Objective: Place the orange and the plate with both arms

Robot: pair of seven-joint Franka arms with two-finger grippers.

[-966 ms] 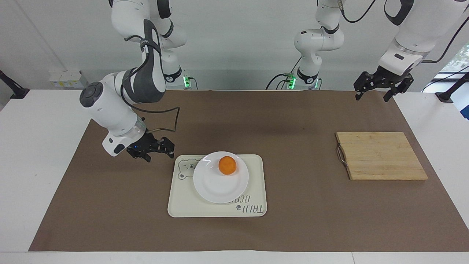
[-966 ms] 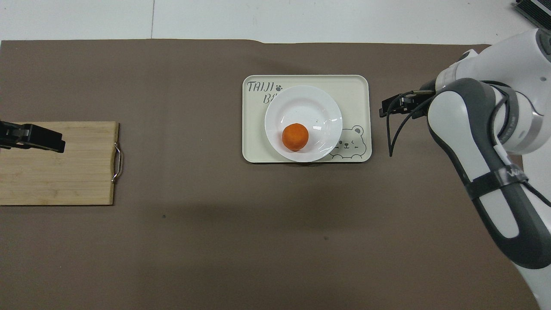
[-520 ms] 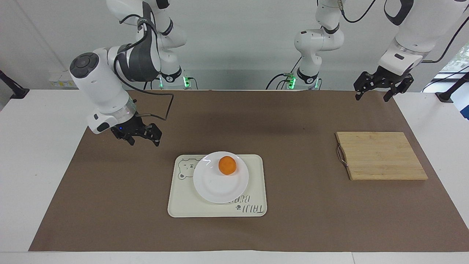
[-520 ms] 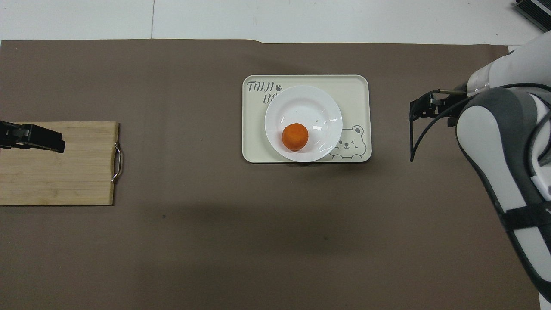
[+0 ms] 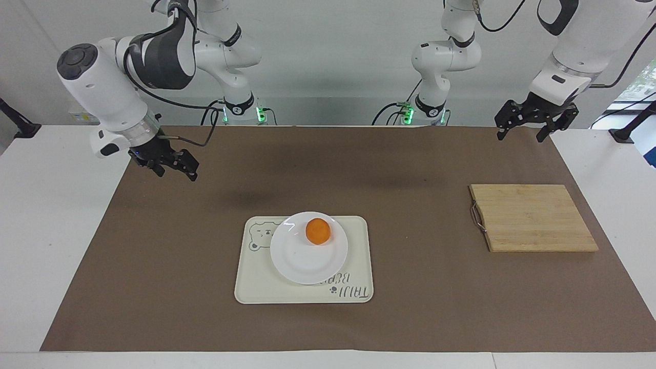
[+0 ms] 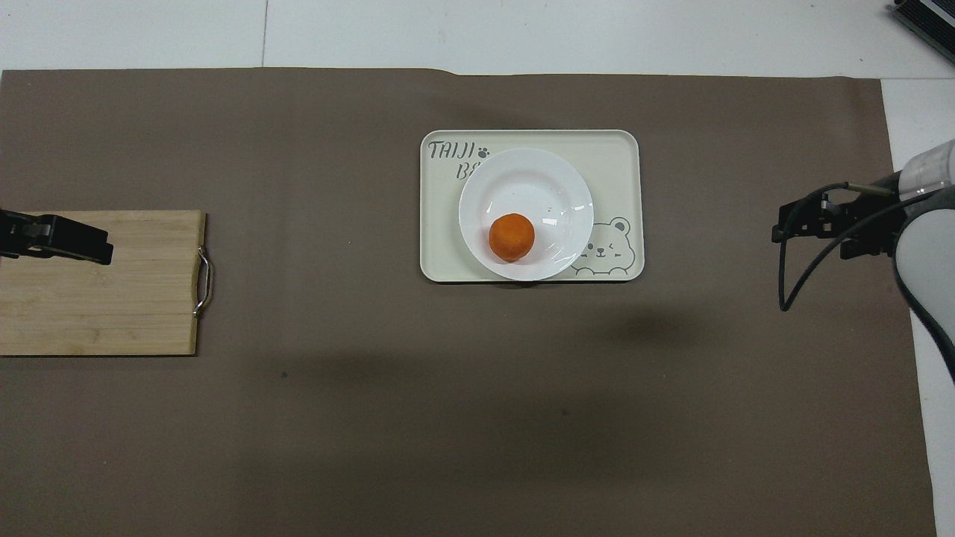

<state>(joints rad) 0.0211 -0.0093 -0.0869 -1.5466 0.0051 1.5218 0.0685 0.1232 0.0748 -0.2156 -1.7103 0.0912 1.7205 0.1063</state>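
Observation:
The orange (image 5: pixel 318 231) lies on the white plate (image 5: pixel 302 264), on the part of the well nearer to the robots. The plate rests on a cream tray. In the overhead view the orange (image 6: pixel 511 237) and plate (image 6: pixel 537 175) show the same. My right gripper (image 5: pixel 177 175) is open and empty, raised over the brown mat toward the right arm's end, well apart from the tray; it also shows in the overhead view (image 6: pixel 783 227). My left gripper (image 5: pixel 519 137) is open and empty, waiting up over the mat's edge above the cutting board's end of the table (image 6: pixel 97 250).
The cream tray (image 5: pixel 256 289) with a bear drawing (image 6: pixel 619 149) lies mid-table on the brown mat. A wooden cutting board (image 5: pixel 533 218) with a metal handle lies toward the left arm's end (image 6: pixel 97 306).
My right gripper has risen and drawn away from beside the tray, toward the right arm's end of the table and toward the robots. The left arm, the orange and the plate have not moved.

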